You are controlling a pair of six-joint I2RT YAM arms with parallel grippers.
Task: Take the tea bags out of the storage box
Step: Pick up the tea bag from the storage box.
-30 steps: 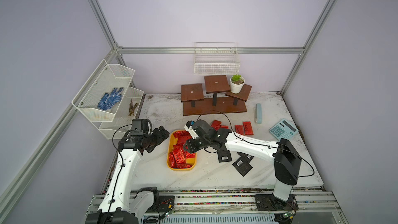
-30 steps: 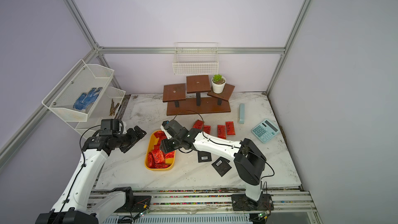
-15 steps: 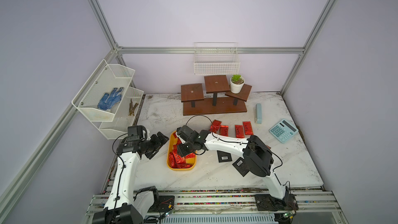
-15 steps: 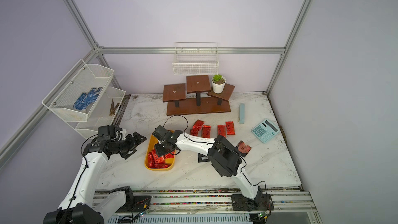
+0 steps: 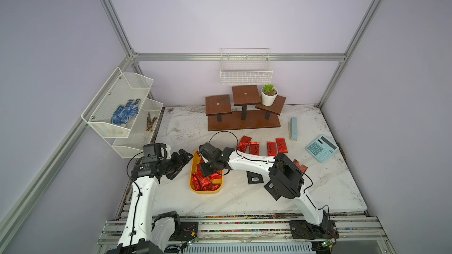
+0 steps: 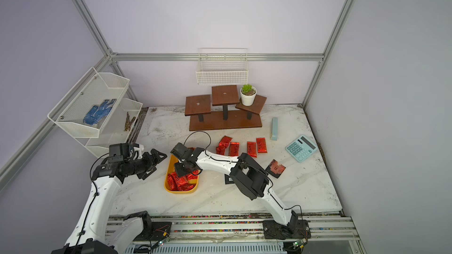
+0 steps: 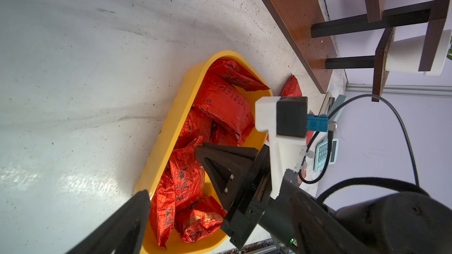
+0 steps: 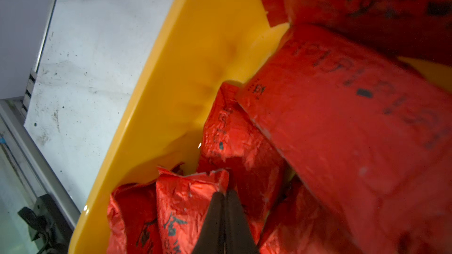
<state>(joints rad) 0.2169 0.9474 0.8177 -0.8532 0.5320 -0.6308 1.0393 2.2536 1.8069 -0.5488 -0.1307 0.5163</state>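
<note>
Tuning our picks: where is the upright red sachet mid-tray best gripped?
By its flat sealed top edge, from above, where the right gripper is shut. The sachet leans up above the other sachets, so that thin edge stands free; its puffy body is wedged among them beside the tray wall.
</note>
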